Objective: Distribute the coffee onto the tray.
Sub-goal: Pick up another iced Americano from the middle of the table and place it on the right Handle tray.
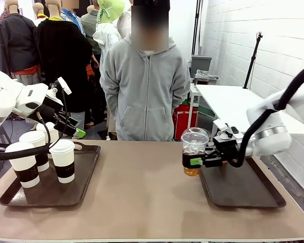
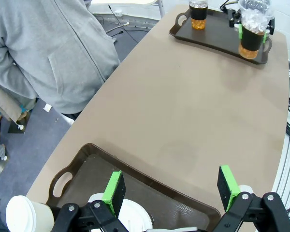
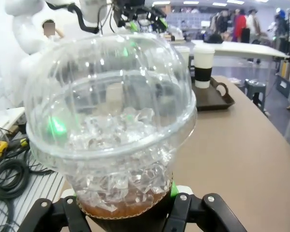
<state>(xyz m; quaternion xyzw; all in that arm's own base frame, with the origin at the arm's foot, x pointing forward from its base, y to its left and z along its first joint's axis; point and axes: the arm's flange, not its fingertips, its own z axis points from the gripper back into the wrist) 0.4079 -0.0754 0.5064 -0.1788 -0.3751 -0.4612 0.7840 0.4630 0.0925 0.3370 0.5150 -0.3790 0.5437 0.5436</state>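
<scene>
Dome-lidded iced cup (image 3: pixel 111 130) clamped in right gripper (image 1: pixel 205 161) at right tray (image 1: pixel 243 190) edge; left gripper (image 2: pixel 171 186) spread above paper cups (image 1: pixel 63 159); next, likely set cup down upright.

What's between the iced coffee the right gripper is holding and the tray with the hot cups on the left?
Nothing visible. The right gripper holds the iced coffee above the left edge of the right tray, and only bare tabletop lies between it and the left tray.
</scene>
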